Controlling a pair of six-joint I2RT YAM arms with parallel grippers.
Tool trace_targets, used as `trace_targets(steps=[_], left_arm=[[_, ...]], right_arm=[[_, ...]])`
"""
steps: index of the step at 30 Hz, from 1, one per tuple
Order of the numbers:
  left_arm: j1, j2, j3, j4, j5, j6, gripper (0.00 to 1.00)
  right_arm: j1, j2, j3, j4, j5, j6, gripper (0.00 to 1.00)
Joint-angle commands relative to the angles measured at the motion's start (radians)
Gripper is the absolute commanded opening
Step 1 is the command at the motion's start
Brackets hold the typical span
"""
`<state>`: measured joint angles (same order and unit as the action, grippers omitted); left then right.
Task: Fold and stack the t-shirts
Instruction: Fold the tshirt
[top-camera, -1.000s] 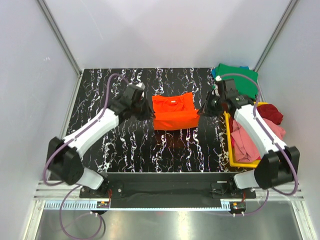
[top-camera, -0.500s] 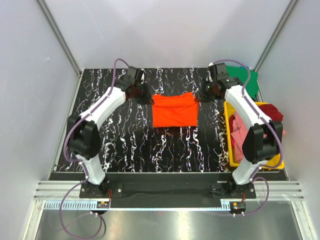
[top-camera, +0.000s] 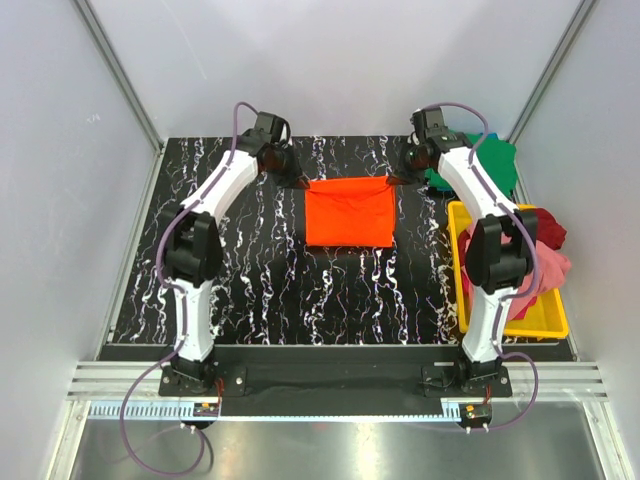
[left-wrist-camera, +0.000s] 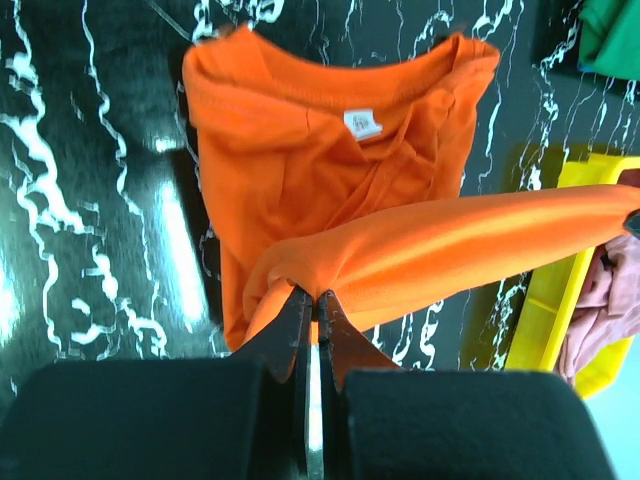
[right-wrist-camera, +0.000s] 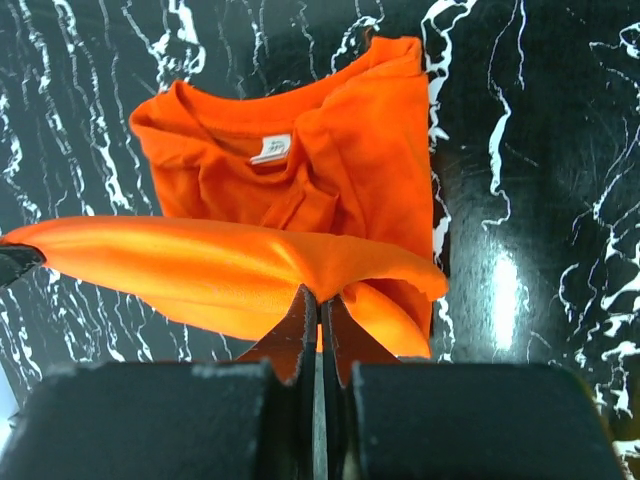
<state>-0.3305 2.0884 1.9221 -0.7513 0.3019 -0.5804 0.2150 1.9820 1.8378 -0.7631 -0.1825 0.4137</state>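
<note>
On the black bench (top-camera: 250, 290), glossy and veined with white like marble: an orange t-shirt (top-camera: 348, 215), soft matte cotton, close to the far edge and about midway between the left and right edges. From above, a neat near-square with straight sides. Far edge of the cloth raised a little over the rest and drawn taut between two grips into a smooth, faintly shiny band. Below that band, in the wrist views, a ribbed collar, a small white neck label and loose creases around a tucked-in part.

Clenched on the shirt's far left corner, the left end effector (top-camera: 300, 183): dark tapered fingers pressed together, a pinch of orange fabric bunched at the tips. Clenched likewise on the far right corner, the right end effector (top-camera: 393, 181), with the cloth puckered into a small fold at its tips.

At the far right corner of the bench, a green t-shirt (top-camera: 495, 160), folded flat and partly behind the right arm (top-camera: 480, 200). Along the right edge, a yellow tray (top-camera: 515, 328) of hard smooth plastic with a raised rim, holding a dark red t-shirt (top-camera: 548, 228) and a pink t-shirt (top-camera: 545, 275) in rumpled heaps, both spilling over the rim.

Hard to make out: the number of layers in the orange fold, the print on the label, and the outlines of the garments in the tray. Nearest part of the orange cloth in both wrist views cut off behind the black end effector bodies.
</note>
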Motion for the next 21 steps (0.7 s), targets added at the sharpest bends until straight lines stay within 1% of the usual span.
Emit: trace_targets(steps=[1,5,6,8,9,10,11,12,13,14,15,17,18,20,21], left_arm=[[0.028,0.056,0.104,-0.014,0.042,0.03,0.0],[0.054,0.133,0.17,-0.011,0.04,0.007,0.01],[0.057,0.154,0.216,-0.011,0.04,0.004,0.02],[0.073,0.246,0.286,-0.01,0.051,-0.002,0.11],[0.079,0.283,0.372,-0.011,0.066,-0.015,0.18],[0.088,0.327,0.418,-0.005,0.124,-0.031,0.42],[0.109,0.408,0.472,0.0,0.159,-0.048,0.56],[0.12,0.45,0.574,0.0,0.19,-0.088,0.75],[0.139,0.476,0.612,0.003,0.236,-0.107,0.85],[0.145,0.486,0.633,0.006,0.249,-0.12,0.99],[0.149,0.47,0.623,0.007,0.249,-0.127,0.99],[0.153,0.405,0.562,0.013,0.208,-0.105,0.99],[0.154,0.321,0.464,0.024,0.189,-0.084,0.99],[0.151,0.222,0.356,0.035,0.132,-0.067,0.99],[0.148,0.137,0.257,0.047,0.114,-0.064,0.99]], right_arm=[[-0.02,0.046,0.081,-0.019,0.029,-0.024,0.0],[-0.029,0.115,0.149,-0.024,0.012,-0.024,0.0],[-0.032,0.15,0.188,-0.027,0.014,-0.023,0.0],[-0.043,0.195,0.239,-0.041,0.005,-0.015,0.0],[-0.046,0.245,0.303,-0.047,0.005,-0.01,0.05],[-0.051,0.274,0.343,-0.053,0.002,-0.004,0.22],[-0.055,0.306,0.388,-0.067,-0.014,-0.004,0.66],[-0.065,0.381,0.511,-0.096,-0.009,0.0,0.82],[-0.068,0.421,0.59,-0.134,0.0,0.011,0.9],[-0.069,0.458,0.663,-0.192,-0.014,0.007,0.98],[-0.069,0.506,0.784,-0.22,-0.021,0.001,1.0],[-0.069,0.514,0.836,-0.257,-0.032,-0.007,1.0],[-0.068,0.473,0.793,-0.252,-0.041,-0.012,1.0],[-0.063,0.408,0.703,-0.205,-0.061,-0.018,1.0],[-0.06,0.326,0.564,-0.174,-0.067,-0.018,1.0]])
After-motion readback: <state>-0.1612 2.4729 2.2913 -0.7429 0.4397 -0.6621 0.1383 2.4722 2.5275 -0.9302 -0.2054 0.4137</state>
